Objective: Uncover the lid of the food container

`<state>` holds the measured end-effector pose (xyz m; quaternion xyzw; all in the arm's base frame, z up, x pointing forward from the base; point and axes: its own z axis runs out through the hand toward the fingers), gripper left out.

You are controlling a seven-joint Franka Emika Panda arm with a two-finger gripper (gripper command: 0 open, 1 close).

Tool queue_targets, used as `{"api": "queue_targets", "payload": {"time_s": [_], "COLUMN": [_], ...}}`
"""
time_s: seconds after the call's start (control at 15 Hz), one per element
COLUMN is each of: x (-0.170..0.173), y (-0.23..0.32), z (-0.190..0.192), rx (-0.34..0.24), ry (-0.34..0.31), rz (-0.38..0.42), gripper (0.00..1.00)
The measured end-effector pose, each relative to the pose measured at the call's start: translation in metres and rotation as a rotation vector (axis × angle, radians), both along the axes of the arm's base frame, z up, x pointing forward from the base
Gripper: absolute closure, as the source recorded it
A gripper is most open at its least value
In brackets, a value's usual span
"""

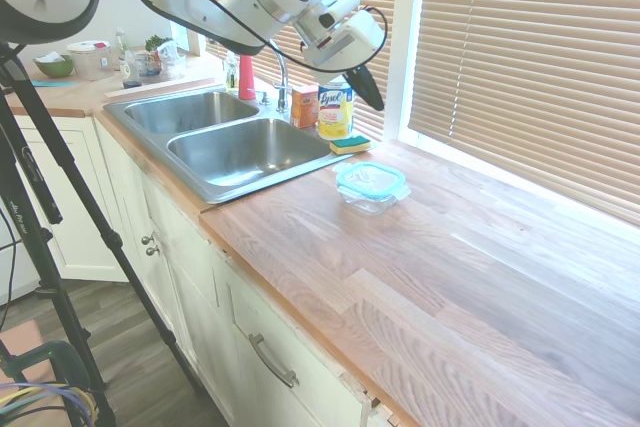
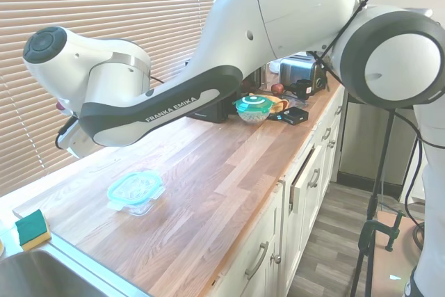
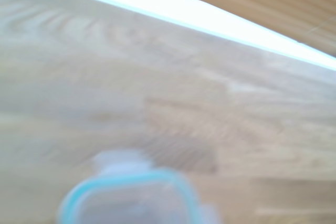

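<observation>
The teal-rimmed lid [image 1: 371,181] sits flat on the small clear food container [image 1: 373,201] on the wooden counter, right of the sink. From the other side, the lid [image 2: 135,187] covers the dish [image 2: 140,205] near the counter's sink end. My gripper [image 1: 366,88] hangs in the air above and behind the container, close to the window sill, apart from the lid. In the second exterior view the arm hides it. The blurred wrist view shows the lid [image 3: 131,196] at the bottom edge.
A double steel sink [image 1: 232,150] lies left of the container. A yellow-labelled wipes canister [image 1: 335,111], an orange box [image 1: 305,107] and a sponge [image 1: 350,145] stand behind it. Window blinds [image 1: 520,57] run along the counter's back. A teal-lidded bowl [image 2: 254,108] and a toaster [image 2: 300,71] sit at the far end.
</observation>
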<state>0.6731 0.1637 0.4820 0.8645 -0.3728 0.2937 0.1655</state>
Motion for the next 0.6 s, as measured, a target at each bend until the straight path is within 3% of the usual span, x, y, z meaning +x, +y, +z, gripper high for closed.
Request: {"api": "queue_targets", "payload": {"time_s": [0.27,0.6], "x": [-0.027,-0.045], "y": [0.037,0.06], "z": [-0.053,-0.107], "rx": [-0.014,-0.114], "ry": [0.079,0.087], "rz": [0.029,0.062], "gripper": [0.0,0.0]}}
